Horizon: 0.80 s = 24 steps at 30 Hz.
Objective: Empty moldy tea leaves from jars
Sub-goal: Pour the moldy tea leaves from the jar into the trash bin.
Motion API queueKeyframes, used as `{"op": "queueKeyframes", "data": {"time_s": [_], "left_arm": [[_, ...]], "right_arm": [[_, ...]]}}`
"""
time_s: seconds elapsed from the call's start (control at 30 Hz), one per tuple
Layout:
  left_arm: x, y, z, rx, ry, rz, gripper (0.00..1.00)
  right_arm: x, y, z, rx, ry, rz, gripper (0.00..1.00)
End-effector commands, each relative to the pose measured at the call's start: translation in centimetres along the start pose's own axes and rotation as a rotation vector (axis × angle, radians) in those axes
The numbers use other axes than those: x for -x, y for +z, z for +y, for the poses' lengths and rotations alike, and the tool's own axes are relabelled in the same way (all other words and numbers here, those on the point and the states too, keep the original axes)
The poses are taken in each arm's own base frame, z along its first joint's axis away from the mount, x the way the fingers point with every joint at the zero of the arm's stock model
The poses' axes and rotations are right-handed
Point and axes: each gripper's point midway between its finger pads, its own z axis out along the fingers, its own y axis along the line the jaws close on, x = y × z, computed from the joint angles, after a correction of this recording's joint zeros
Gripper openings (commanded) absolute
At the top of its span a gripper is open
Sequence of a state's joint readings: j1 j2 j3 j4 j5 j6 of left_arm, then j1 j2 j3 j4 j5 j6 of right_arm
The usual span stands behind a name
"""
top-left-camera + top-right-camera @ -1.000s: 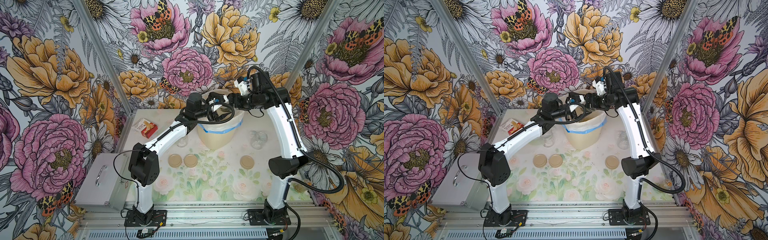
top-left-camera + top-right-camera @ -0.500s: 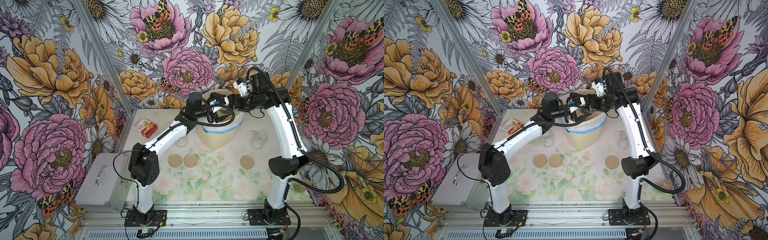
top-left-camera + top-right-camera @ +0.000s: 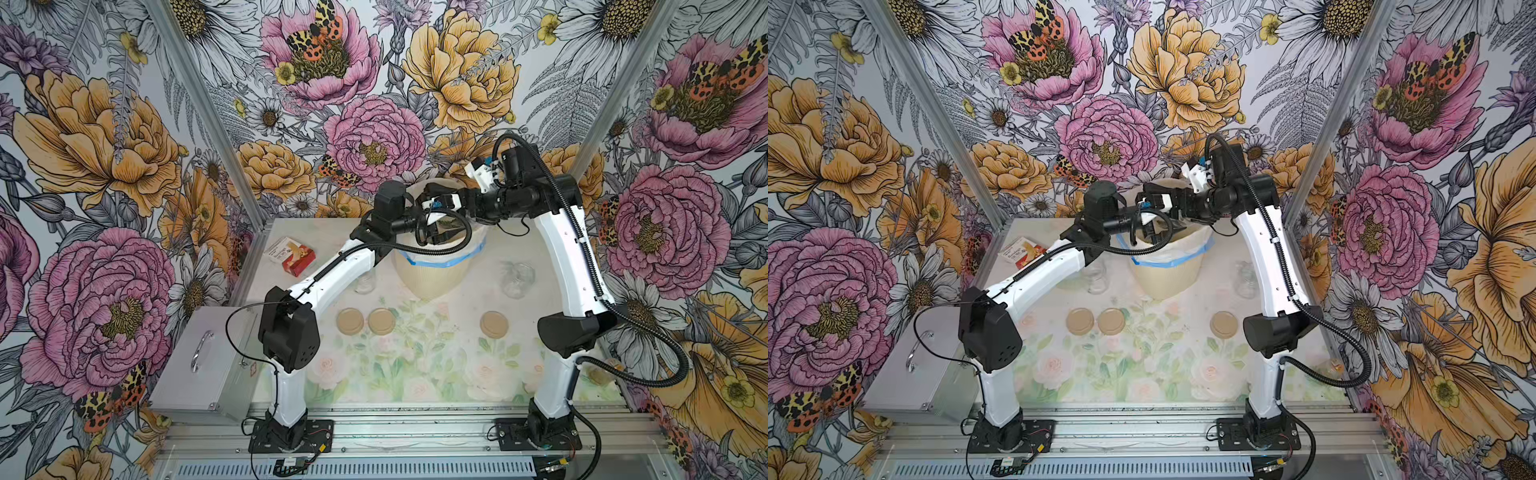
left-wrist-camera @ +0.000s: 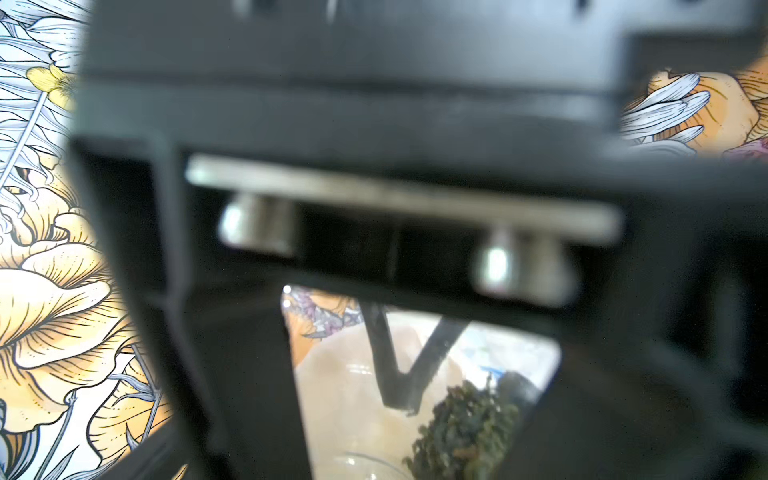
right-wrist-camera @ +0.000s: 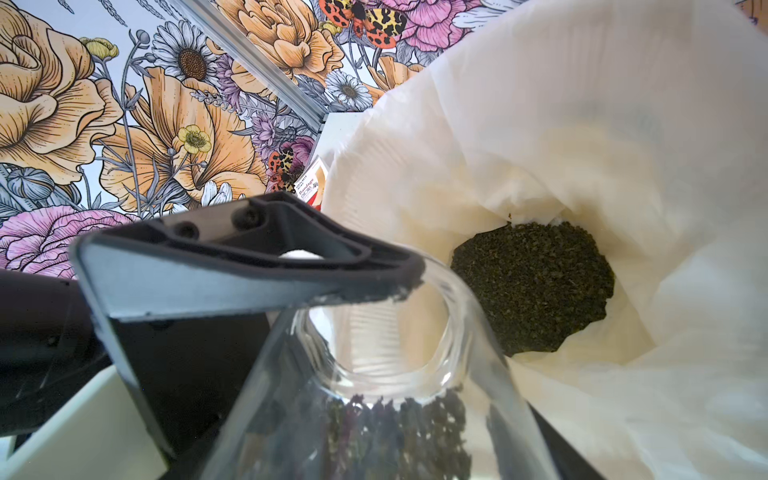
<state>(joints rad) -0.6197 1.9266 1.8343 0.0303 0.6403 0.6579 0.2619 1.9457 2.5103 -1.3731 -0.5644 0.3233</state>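
A clear glass jar (image 5: pixel 374 374) lies tilted, mouth towards the cream bin (image 3: pixel 436 270) and its white bag (image 5: pixel 540 124). My right gripper (image 5: pixel 374 457) is shut on it above the bin. Dark moldy tea leaves (image 5: pixel 399 428) still sit inside the glass. A heap of leaves (image 5: pixel 536 286) lies at the bottom of the bag. My left gripper (image 3: pixel 432 232) is over the bin too, jaws apart round the jar. One of its fingers (image 5: pixel 249 266) touches the jar's neck. In the left wrist view the leaves (image 4: pixel 461 428) show between those jaws.
Two empty jars stand on the table, one left of the bin (image 3: pixel 365 282) and one right of it (image 3: pixel 516 276). Three tan lids (image 3: pixel 350 321) (image 3: pixel 381 321) (image 3: pixel 494 324) lie in front. A red box (image 3: pixel 293 255) sits at the back left, a metal case (image 3: pixel 208 370) off the left edge.
My left gripper has barely moved, still over the bin by the jar. The right arm with the jar has hardly moved.
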Motion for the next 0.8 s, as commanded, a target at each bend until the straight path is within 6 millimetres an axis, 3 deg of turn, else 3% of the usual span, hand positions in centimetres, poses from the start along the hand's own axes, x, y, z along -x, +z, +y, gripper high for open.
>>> {"op": "queueKeyframes", "data": {"time_s": [0.0, 0.2, 0.4, 0.77], "left_arm": [[2.3, 0.7, 0.0, -0.002, 0.031, -0.058, 0.94], [2.3, 0.8, 0.3, 0.009, 0.04, -0.055, 0.78], [1.8, 0.9, 0.7, 0.029, 0.055, -0.04, 0.75], [1.7, 0.5, 2.8, 0.092, 0.067, -0.073, 0.68]], "right_arm": [[0.1, -1.0, 2.6, 0.096, -0.036, -0.015, 0.58], [0.0, -1.2, 2.5, 0.094, -0.029, -0.009, 0.59], [0.0, -1.1, 2.2, 0.083, -0.023, -0.009, 0.62], [0.1, -1.4, 1.3, 0.032, -0.022, -0.021, 0.83]]}}
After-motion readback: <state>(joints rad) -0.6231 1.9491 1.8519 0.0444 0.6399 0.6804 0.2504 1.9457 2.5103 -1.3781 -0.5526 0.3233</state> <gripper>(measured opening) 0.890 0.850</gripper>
